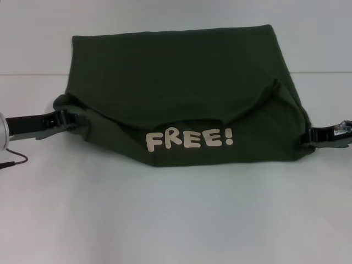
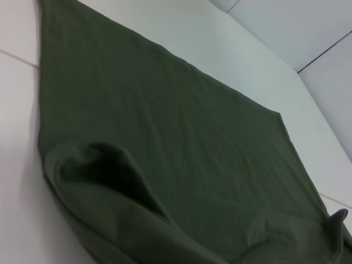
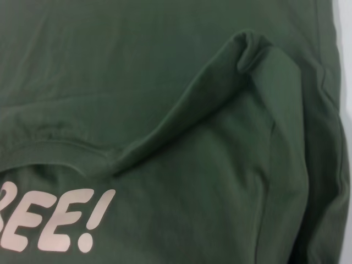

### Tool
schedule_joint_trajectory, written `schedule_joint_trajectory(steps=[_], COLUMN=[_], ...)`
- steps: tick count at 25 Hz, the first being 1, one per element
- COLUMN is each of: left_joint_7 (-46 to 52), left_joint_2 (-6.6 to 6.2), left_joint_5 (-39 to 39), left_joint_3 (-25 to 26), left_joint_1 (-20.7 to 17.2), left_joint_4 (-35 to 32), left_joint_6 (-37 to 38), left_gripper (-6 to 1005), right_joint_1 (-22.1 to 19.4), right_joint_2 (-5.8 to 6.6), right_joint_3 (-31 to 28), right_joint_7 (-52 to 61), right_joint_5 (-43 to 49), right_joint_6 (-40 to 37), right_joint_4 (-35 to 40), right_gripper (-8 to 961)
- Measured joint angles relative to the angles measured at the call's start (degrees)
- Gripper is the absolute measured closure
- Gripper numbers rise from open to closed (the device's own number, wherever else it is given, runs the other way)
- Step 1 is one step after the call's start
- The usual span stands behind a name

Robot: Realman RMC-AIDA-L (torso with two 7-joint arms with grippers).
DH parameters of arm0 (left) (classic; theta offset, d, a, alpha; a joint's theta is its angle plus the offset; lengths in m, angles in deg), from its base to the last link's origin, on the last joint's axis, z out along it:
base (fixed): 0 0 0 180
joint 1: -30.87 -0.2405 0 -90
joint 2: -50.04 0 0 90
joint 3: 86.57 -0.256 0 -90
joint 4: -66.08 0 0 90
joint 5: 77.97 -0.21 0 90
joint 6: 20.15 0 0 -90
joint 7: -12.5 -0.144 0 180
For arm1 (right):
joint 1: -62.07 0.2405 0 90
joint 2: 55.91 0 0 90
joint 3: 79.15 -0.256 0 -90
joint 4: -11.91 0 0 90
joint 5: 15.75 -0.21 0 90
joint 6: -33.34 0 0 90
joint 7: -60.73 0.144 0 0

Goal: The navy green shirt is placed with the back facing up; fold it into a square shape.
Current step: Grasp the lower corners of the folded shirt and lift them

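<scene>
The navy green shirt [image 1: 176, 71] lies across the white table, wide and partly folded. Its near part is turned over, so a cream "FREE!" print [image 1: 188, 139] faces up. My left gripper [image 1: 70, 121] is at the shirt's left edge, shut on bunched fabric. At the right edge my right gripper [image 1: 312, 136] is closing on the other corner of the fold. Cloth hides both sets of fingertips. The left wrist view shows plain green shirt [image 2: 165, 137] with a rolled fold. The right wrist view shows the shirt [image 3: 165, 66] and the end of the print [image 3: 49, 220].
The white table [image 1: 176, 220] runs bare from the shirt to its near edge. A thin dark cable [image 1: 14, 161] hangs by my left arm at the far left. A light wall stands behind the shirt's far edge.
</scene>
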Motion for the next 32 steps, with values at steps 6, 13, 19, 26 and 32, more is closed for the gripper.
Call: schedule_joint_trajectory(steps=[6,13,19,26,32], left_joint_7=[0.2,1.9,3.3,1.0,-0.8], left_joint_2=[-0.86,-4.43,-5.16,-5.34,-5.18], left_joint_5=[-0.3,-2.6,-9.0,-13.4,-13.8], left_joint_3=[-0.2,0.0,0.3,1.7,2.7], left_joint_1=[0.1,-0.5,-2.2,-4.8,-7.2], left_joint_4=[-0.2,-1.3,-5.4,-8.6,-9.7], left_joint_6=[2.9,15.5,26.2,40.3,46.4], left_gripper=[960,961,961,961,961], right_joint_1=[-1.1,-4.1,-7.7,-11.7,-15.0], right_joint_2=[0.07,0.23,0.94,1.57,1.62], right_joint_3=[-1.5,-4.2,-4.9,-6.1,-7.1], right_joint_7=[0.1,0.0,0.2,-1.0,-1.4], right_joint_5=[-0.1,-0.3,-0.3,-0.2,0.3], right_joint_6=[-4.9,-15.3,-28.2,-41.9,-45.7], right_joint_4=[4.8,11.7,16.2,17.9,19.1], right_gripper=[822,909,910,909,908])
